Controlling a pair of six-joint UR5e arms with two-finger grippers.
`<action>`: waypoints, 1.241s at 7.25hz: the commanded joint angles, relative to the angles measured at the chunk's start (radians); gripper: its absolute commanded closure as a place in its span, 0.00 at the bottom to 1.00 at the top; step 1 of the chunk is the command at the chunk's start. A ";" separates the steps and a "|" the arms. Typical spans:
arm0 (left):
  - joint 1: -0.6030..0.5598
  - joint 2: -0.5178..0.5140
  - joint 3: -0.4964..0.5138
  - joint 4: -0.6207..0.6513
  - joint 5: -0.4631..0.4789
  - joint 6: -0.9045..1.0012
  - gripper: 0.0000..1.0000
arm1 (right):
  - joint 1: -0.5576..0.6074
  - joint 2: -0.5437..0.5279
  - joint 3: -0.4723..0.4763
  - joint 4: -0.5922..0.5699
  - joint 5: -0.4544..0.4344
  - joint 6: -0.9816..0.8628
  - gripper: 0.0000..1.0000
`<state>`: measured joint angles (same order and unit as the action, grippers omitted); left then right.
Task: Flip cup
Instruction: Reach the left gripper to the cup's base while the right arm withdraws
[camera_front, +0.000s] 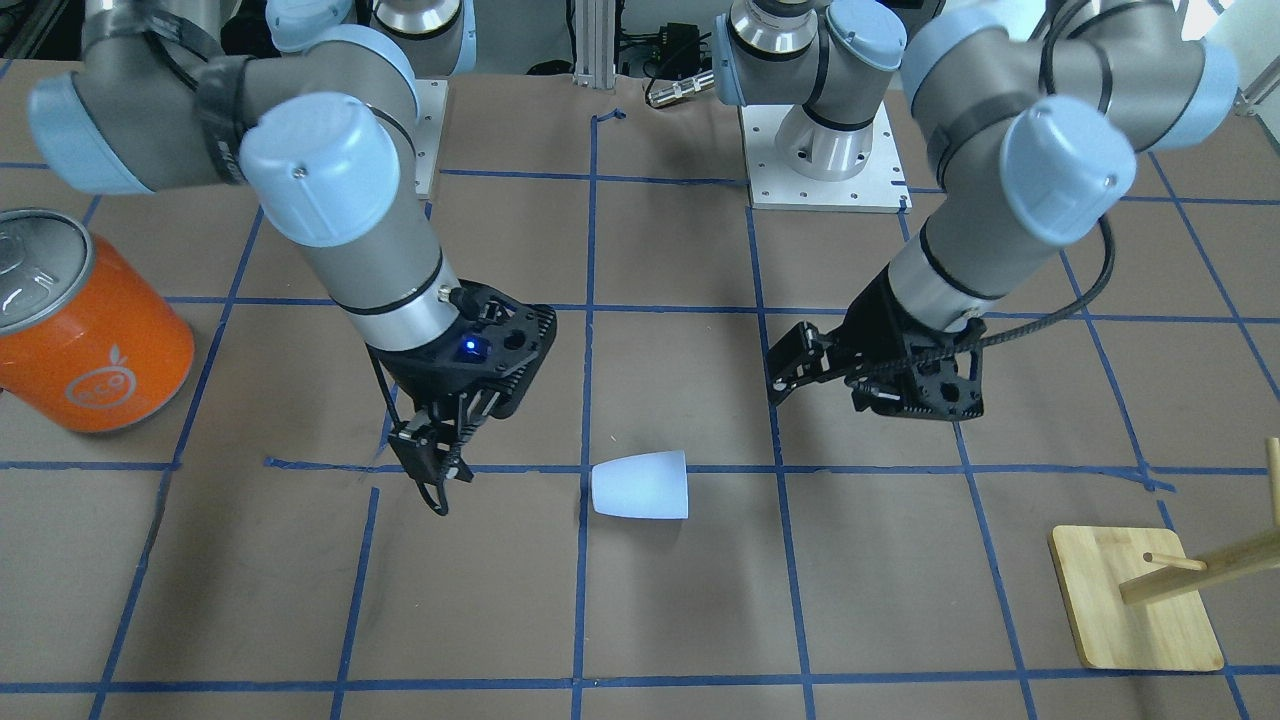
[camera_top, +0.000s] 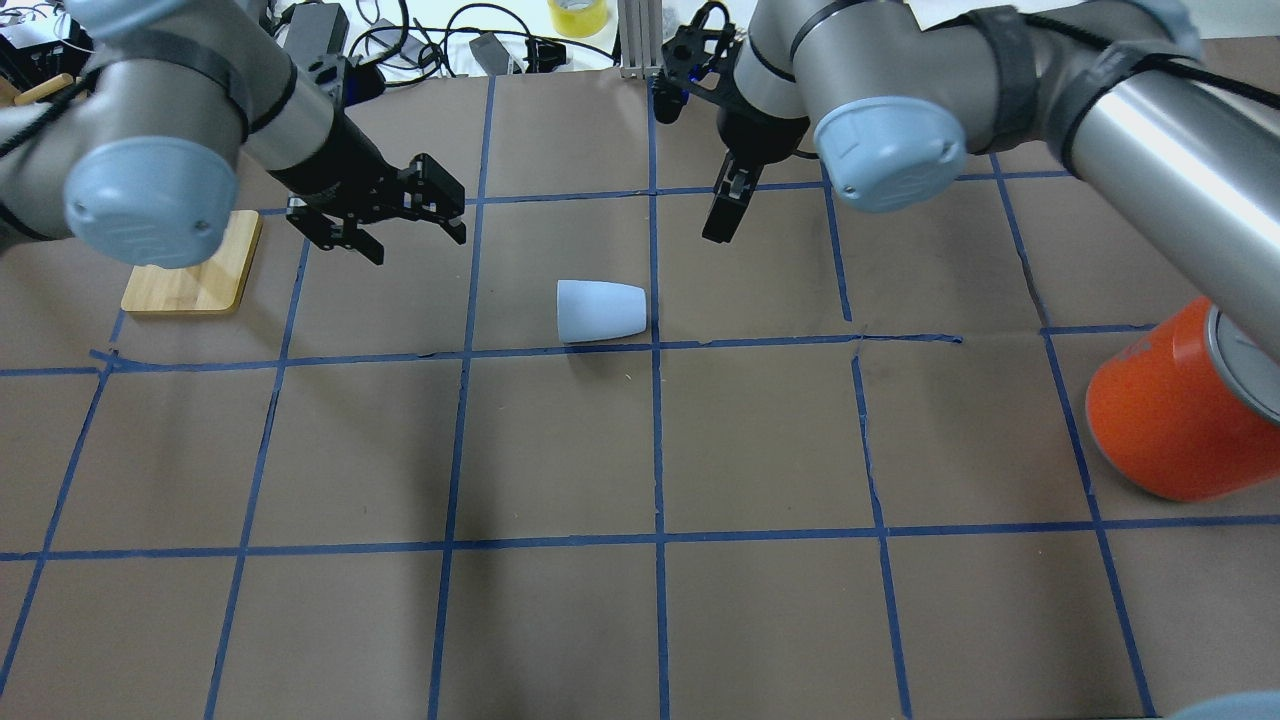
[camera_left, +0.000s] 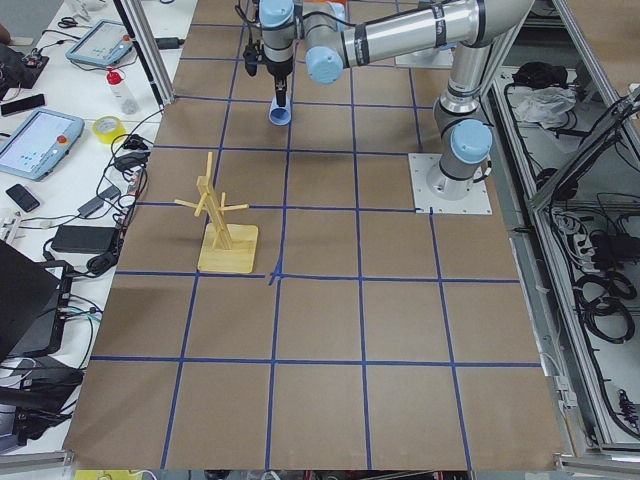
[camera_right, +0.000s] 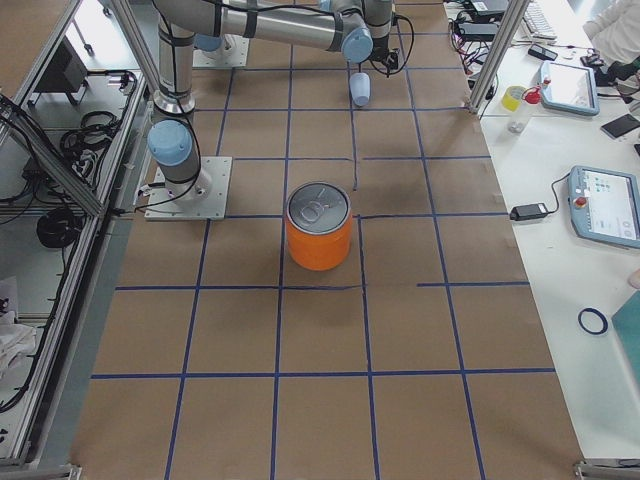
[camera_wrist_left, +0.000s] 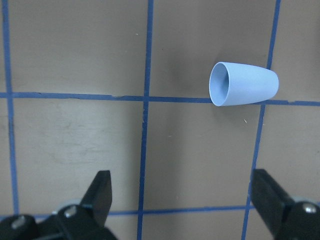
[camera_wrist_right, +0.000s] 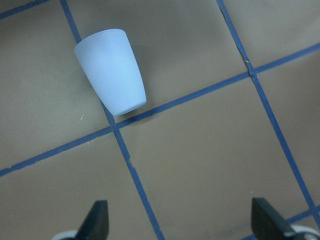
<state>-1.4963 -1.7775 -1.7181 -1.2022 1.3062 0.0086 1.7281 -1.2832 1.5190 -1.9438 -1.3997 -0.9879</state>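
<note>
An orange can (camera_top: 1160, 420) stands on the right half of the brown paper table (camera_top: 640, 620). Farther in, the cup (camera_top: 600, 311) lies on its side touching a blue tape line, mouth toward the left gripper (camera_top: 418, 246). That and the right gripper (camera_top: 718, 228) hang beyond it, well apart, jaws wide, holding nothing.

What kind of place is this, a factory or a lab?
Probably a robotics research lab: robot arms bolted to a table gridded in blue tape, control tablets and cables on side benches, and simple test props like a cup and orange can.
</note>
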 joint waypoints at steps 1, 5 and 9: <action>0.001 -0.158 -0.040 0.136 -0.156 0.007 0.00 | -0.062 -0.114 0.001 0.139 -0.007 0.175 0.00; 0.002 -0.311 -0.048 0.246 -0.556 0.007 0.00 | -0.099 -0.269 0.000 0.240 -0.025 0.422 0.00; 0.001 -0.373 -0.048 0.309 -0.585 0.002 1.00 | -0.173 -0.297 0.007 0.359 -0.118 0.503 0.00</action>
<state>-1.4955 -2.1429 -1.7657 -0.9103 0.7205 0.0153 1.5783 -1.5787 1.5233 -1.5992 -1.5224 -0.5125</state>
